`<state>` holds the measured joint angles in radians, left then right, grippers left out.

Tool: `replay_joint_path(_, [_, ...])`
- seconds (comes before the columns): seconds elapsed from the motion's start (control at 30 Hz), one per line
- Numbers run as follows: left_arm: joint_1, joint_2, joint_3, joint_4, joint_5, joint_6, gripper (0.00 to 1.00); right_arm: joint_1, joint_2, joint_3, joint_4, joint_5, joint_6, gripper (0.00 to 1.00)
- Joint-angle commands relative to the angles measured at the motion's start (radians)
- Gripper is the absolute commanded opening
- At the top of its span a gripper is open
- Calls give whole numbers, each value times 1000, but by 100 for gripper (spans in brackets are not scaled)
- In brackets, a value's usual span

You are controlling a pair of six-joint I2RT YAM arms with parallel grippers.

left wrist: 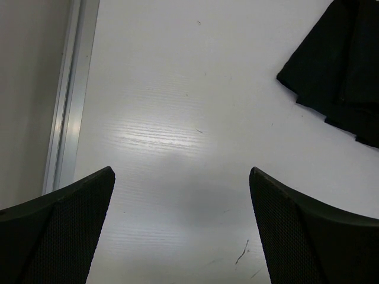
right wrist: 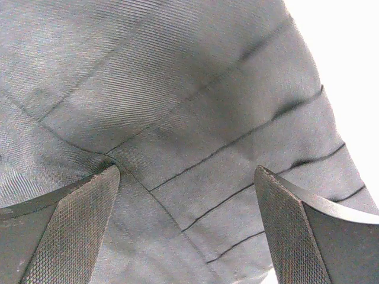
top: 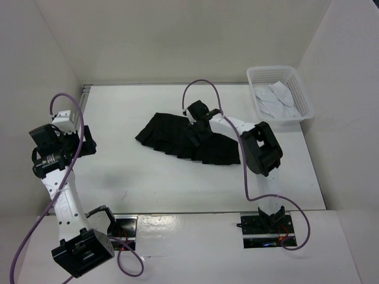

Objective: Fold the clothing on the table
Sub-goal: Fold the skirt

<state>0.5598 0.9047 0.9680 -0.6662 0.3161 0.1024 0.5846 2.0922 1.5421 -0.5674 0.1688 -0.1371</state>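
A black pleated skirt (top: 177, 141) lies spread on the white table (top: 148, 177), slanting from upper left to lower right. My right gripper (top: 196, 131) hovers right over the middle of it, open; in the right wrist view the pleated cloth (right wrist: 195, 118) fills the frame between the two fingers (right wrist: 71, 231), with nothing pinched. My left gripper (top: 89, 142) is off at the table's left side, open over bare tabletop (left wrist: 177, 118); one corner of the skirt (left wrist: 340, 71) shows at the upper right of the left wrist view.
A white mesh basket (top: 293, 83) holding white cloth stands at the table's back right corner. A metal rail (left wrist: 68, 100) runs along the table's left edge beside the wall. Walls close in on three sides.
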Motion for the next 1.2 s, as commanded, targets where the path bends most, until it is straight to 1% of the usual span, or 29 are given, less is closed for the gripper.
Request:
replay_joint_path(0.0, [6, -18, -5, 20, 29, 6, 100, 11, 37, -103, -29, 89, -315, 99])
replay_joint_path(0.1, [6, -18, -5, 20, 38, 16, 100, 11, 5, -80, -20, 104, -340, 99])
replay_joint_path(0.13, [6, -18, -5, 20, 38, 16, 100, 11, -21, -56, -32, 104, -317, 99])
replay_joint_path(0.17, [6, -18, -5, 20, 38, 16, 100, 11, -33, 20, -81, 86, -297, 99])
replay_joint_path(0.23, [6, -18, -5, 20, 61, 16, 100, 11, -61, 116, -149, -3, -235, 99])
replay_joint_path(0.27, [6, -18, -5, 11, 80, 37, 100, 11, -90, 203, -208, -37, -213, 99])
replay_joint_path(0.3, [-4, -18, -5, 11, 104, 52, 100, 11, -103, 240, -236, -107, -194, 99])
replay_joint_path(0.33, [-18, -9, -5, 2, 162, 71, 100, 11, -125, 304, -261, -139, -167, 99])
replay_joint_path(0.37, [-41, 9, -5, -7, 193, 101, 100, 11, -135, 328, -299, -162, -151, 99])
replay_joint_path(0.4, [-93, 28, 9, -7, 216, 114, 100, -2, -144, 346, -314, -211, -142, 99])
replay_joint_path(0.47, [-170, 147, 60, -38, 258, 137, 100, -35, -165, 369, -344, -259, -130, 99])
replay_joint_path(0.5, [-255, 265, 84, -48, 258, 146, 100, -55, -175, 369, -353, -293, -121, 99])
replay_joint_path(0.53, [-296, 325, 148, -82, 287, 163, 100, -106, -185, 336, -353, -311, -121, 99])
replay_joint_path(0.57, [-334, 439, 184, -99, 300, 196, 100, -133, -211, 314, -353, -336, -121, 99])
replay_joint_path(0.6, [-400, 488, 217, -108, 314, 210, 100, -162, -228, 259, -353, -383, -121, 99])
replay_joint_path(0.63, [-432, 532, 250, -108, 336, 221, 100, -214, -263, 227, -353, -402, -121, 99])
replay_joint_path(0.67, [-458, 604, 309, -93, 336, 221, 100, -236, -283, 163, -353, -413, -121, 99])
replay_joint_path(0.7, [-512, 637, 340, -79, 336, 232, 100, -253, -299, 133, -353, -413, -121, 99])
replay_joint_path(0.73, [-537, 699, 371, -69, 301, 232, 100, -265, -323, 106, -353, -404, -121, 99])
replay_joint_path(0.77, [-581, 730, 426, -44, 281, 244, 100, -279, -339, 49, -353, -404, -121, 99])
replay_joint_path(0.83, [-613, 813, 471, -6, 230, 253, 100, -279, -389, -32, -353, -382, -110, 99])
replay_joint_path(0.93, [-649, 893, 537, 48, 219, 238, 100, -279, -431, -106, -353, -382, -110, 99])
replay_joint_path(1.0, [-661, 931, 567, 62, 219, 238, 100, -279, -454, -131, -353, -382, -120, 99])
replay_joint_path(1.17, [-670, 1048, 623, 89, 151, 260, 100, -299, -474, -177, -353, -373, -121, 99])
